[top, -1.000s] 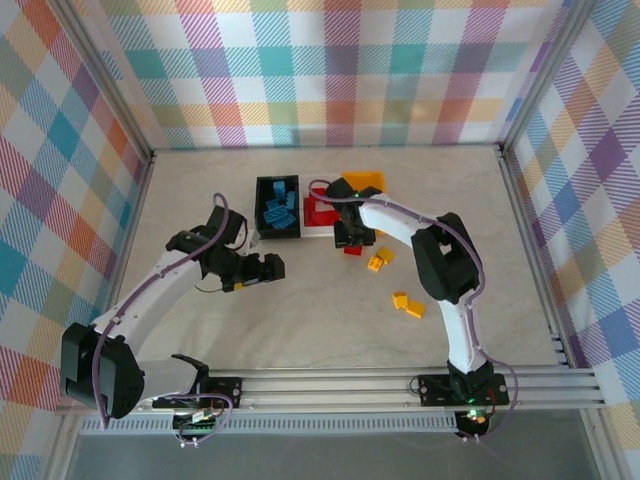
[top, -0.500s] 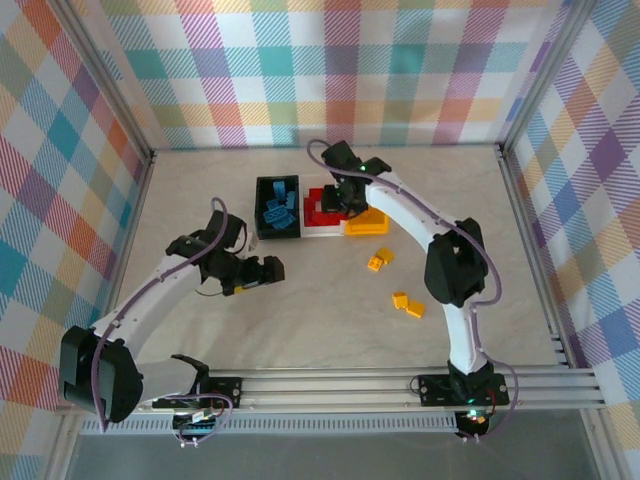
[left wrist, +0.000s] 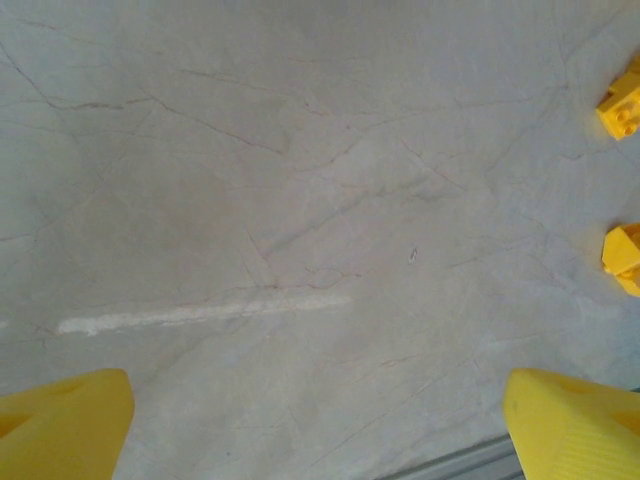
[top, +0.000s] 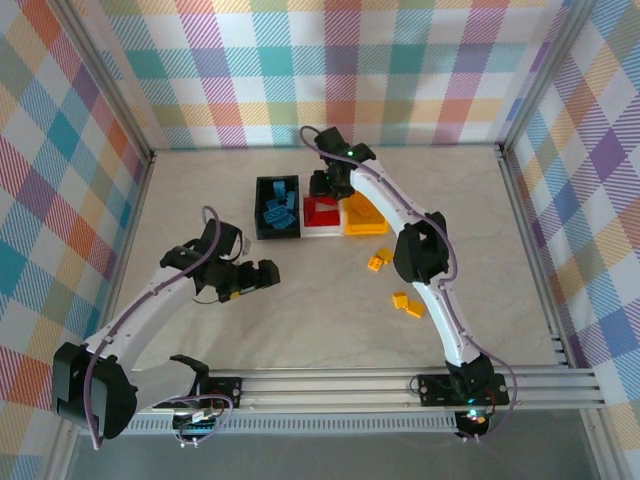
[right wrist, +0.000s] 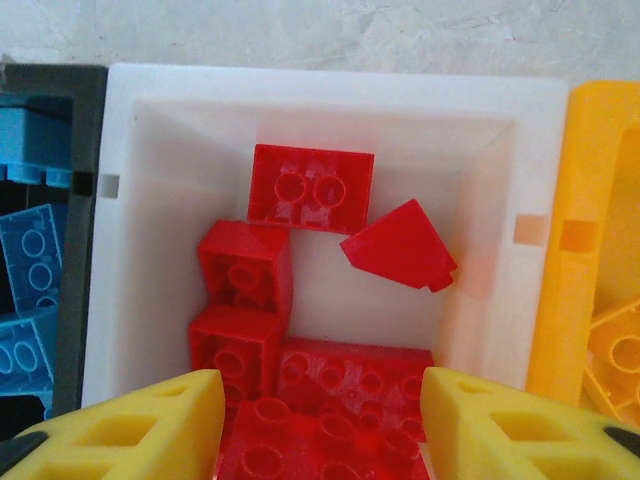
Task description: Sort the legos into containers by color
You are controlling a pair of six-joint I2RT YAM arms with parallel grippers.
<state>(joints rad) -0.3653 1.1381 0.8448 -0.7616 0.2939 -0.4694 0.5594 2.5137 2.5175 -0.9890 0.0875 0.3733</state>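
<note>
Right pincer (right wrist: 320,400): hangs over the white bin (right wrist: 330,85). Yellow fingers (right wrist: 130,425) stand parted and a red brick fills the gap between them, still held as they start to open.

Red legos (right wrist: 245,270) are piled along the left and near part of that bin. One red sloped brick (right wrist: 398,245) sits tilted toward the right wall, clear of both fingers. I cannot tell whether it rests on the bin floor.

From the top camera, the three bins stand side by side and touching:
- black bin (top: 260,210) with blue legos (top: 280,210)
- white bin (top: 318,233), with the right pincer (top: 325,187) above its far end
- yellow-orange bin (top: 365,228)

Left pincer (top: 268,272): hovers over bare counter (top: 200,200), nearer than the black bin and well apart from it. In the wrist view the left pincer (left wrist: 315,400) is spread wide, with nothing between its tips and touching nothing.

Loose yellow legos (top: 400,299) lie scattered on the counter, nearer than the yellow-orange bin. Two of them (left wrist: 622,108) lie at the right edge of the left wrist view.
</note>
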